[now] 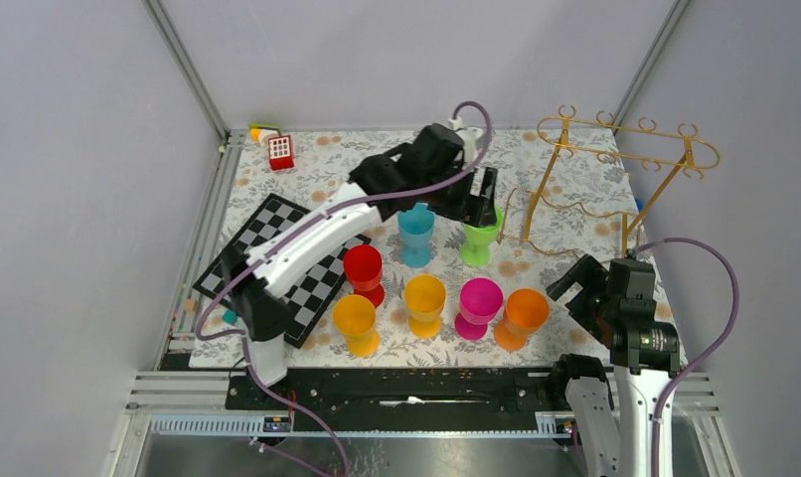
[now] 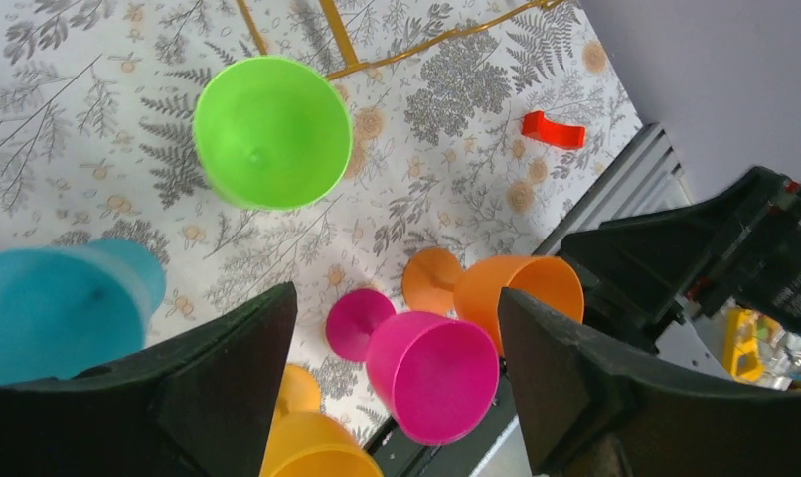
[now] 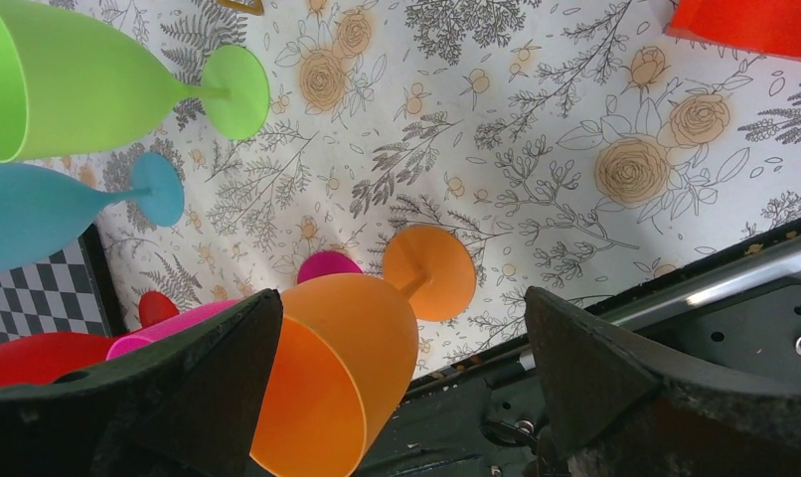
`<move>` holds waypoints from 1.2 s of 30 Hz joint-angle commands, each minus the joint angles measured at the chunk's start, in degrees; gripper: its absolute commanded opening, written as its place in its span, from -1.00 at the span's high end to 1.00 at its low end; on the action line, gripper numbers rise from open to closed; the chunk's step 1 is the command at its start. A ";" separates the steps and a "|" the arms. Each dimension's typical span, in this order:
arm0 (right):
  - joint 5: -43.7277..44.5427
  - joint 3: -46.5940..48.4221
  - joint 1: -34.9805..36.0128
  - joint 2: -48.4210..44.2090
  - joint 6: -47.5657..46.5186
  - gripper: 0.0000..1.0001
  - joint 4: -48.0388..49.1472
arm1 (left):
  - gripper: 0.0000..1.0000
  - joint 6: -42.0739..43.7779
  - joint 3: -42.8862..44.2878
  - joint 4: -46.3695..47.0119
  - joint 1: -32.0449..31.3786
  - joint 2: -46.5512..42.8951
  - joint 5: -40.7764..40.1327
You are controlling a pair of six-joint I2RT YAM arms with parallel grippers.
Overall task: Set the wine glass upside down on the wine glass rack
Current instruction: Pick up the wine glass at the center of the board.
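Jaws on both arms stand wide and hold nothing, so the task looks barely begun: the wine glass rack (image 1: 687, 155) stands bare at the far right of the surface (image 1: 327, 164), and all seven glasses stand on the cloth. The left arm stretches far across, its left gripper (image 1: 481, 204) tilted down just over the green wine glass (image 1: 481, 237) near the rack's foot, while the right gripper (image 1: 567, 278) hovers by the orange glass (image 1: 521, 316).

Bright, even light, soft shadows, overhead view sharp, wrist views blurred at near edges
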 commanded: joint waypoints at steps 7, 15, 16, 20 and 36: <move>3.62 2.88 1.23 -2.04 -2.42 -0.97 -3.73 | -0.48 0.64 17.23 0.29 -4.80 14.78 -8.08; 4.88 3.93 1.65 -2.18 -3.84 -0.97 -4.09 | -0.39 -1.34 17.85 3.77 -4.79 21.01 -11.37; 5.10 4.13 1.71 -2.12 -4.06 -0.97 -4.20 | -0.37 -1.65 17.70 4.19 -4.77 21.41 -12.30; 6.75 5.72 1.92 -2.36 -4.89 -0.97 -4.17 | -0.31 -1.39 17.84 4.75 -4.80 23.57 -13.70; 7.73 7.95 2.02 -0.93 -5.70 -0.97 -2.69 | 0.68 -1.12 18.22 3.61 -4.83 25.98 -13.84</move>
